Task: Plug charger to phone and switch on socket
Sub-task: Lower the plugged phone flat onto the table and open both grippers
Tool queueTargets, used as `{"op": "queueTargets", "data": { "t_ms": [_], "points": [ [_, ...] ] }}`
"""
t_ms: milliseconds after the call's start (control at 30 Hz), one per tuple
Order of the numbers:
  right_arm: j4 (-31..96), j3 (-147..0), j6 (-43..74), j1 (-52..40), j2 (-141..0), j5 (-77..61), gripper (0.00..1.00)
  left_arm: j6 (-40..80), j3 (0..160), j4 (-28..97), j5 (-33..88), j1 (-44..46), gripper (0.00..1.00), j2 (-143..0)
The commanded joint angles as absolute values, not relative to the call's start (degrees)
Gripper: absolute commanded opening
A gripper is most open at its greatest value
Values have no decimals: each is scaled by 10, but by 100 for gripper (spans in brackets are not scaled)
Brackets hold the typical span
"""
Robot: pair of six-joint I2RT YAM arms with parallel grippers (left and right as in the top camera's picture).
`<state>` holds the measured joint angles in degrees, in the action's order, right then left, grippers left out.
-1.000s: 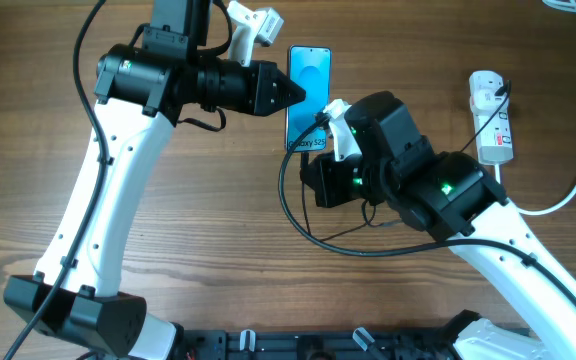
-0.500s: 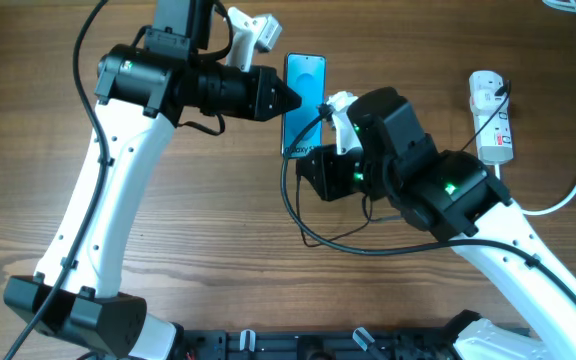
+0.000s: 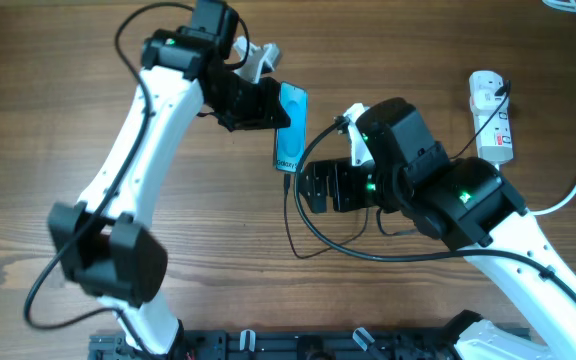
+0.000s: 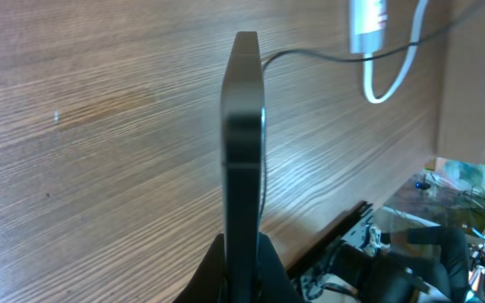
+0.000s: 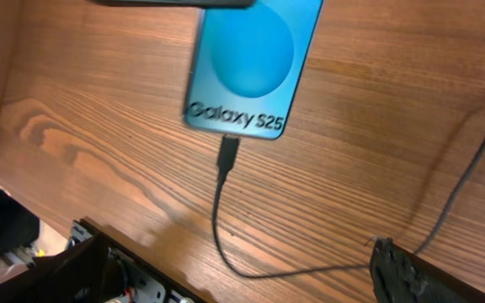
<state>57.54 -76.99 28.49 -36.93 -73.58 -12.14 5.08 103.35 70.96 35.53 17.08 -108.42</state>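
Note:
My left gripper (image 3: 274, 108) is shut on the phone (image 3: 291, 122), holding it tilted above the table. From the left wrist the phone (image 4: 242, 143) shows edge-on, pinched between the fingers (image 4: 280, 273). The right wrist view shows the teal screen of the phone (image 5: 251, 59) with "Galaxy S25" at its lower edge. The charger's black connector (image 5: 228, 156) sits in that edge. Its thin cable (image 5: 226, 244) curls down across the wood. My right gripper (image 5: 234, 282) stands open just below the phone, holding nothing, and it is seen from above at the right gripper (image 3: 306, 188). The white socket (image 3: 492, 118) lies at the far right.
A thick white cord (image 3: 568, 200) runs from the socket toward the right edge. The socket (image 4: 369, 21) and a loop of cord show at the top of the left wrist view. The charger cable (image 3: 313, 245) loops under my right arm. A black rail (image 3: 318, 345) lines the table's front edge.
My right gripper has opened, let go of the charger's connector and backed off a little. The left arm has swung round and carried the phone slightly left, tilting it.

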Motion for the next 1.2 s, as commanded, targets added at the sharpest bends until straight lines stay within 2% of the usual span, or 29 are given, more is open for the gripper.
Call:
{"op": "queueTargets", "data": {
  "t_ms": [0, 433, 967, 1133, 1167],
  "points": [
    [584, -783, 291, -367, -728, -103, 99, 52, 1031, 696, 359, 166, 4, -1132],
    [595, -783, 302, -367, -740, -103, 100, 80, 1031, 652, 361, 162, 4, -1254],
    [603, -783, 302, -367, -777, -121, 100, 77, 1031, 623, 334, 162, 5, -1318],
    [605, -783, 302, -367, -777, -120, 100, 78, 1031, 626, 305, 162, 11, -1320],
    [608, -783, 302, -367, -777, -120, 100, 78, 1031, 626, 298, 162, 15, -1320]
  ]
}}
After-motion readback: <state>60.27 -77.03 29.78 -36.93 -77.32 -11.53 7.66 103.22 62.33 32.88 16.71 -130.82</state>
